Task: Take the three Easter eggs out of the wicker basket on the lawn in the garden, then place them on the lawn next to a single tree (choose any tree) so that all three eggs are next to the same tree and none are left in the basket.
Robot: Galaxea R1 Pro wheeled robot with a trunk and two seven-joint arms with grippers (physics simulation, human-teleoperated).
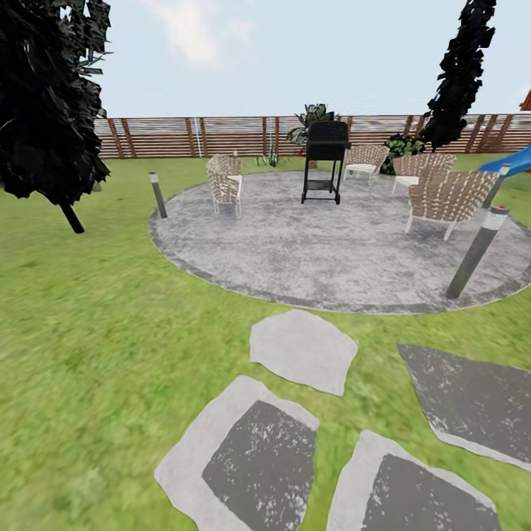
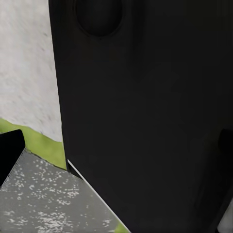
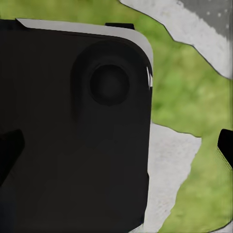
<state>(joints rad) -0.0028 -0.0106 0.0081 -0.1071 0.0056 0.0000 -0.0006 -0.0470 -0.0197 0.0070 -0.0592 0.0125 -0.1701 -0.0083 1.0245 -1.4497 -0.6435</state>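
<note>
Ahead, head view: we look over the lawn (image 1: 96,346), mottled green grass spreading from our feet to a slatted wooden fence (image 1: 184,136) at the back.
Stepping stones: flat grey stepping stones (image 1: 302,350) lie in the grass just before us, two of them with darker middles.
Patio: beyond the stones sits a round grey stone patio (image 1: 317,251), with a black grill (image 1: 325,158) standing upright near its far side.
Chairs: woven chairs (image 1: 225,181) stand around the patio's rim, one left of the grill, the others to its right.
Posts: short grey light posts (image 1: 476,251) stand at the patio's edge, the near right one tilted.
Trees: a thin dark-trunked tree (image 1: 44,110) with black shard-like foliage fills the upper left; a second dark crown (image 1: 461,70) rises at the upper right, its trunk hidden.
Blue shape: a blue object (image 1: 516,158) pokes in at the right edge; we cannot tell what it is.
Left wrist view: a broad black body of the robot (image 2: 145,121) blocks most of the frame; beside it we see pale stone, a strip of grass and a speckled grey slab (image 2: 43,199).
Left end effector: we cannot tell whether it is released or clenched.
Right wrist view: another black robot panel (image 3: 73,131) with a round recess covers the frame's greater part, over grass and pale stone (image 3: 170,165).
Right end effector: dark tips show at both edges, but we cannot tell its state.
</note>
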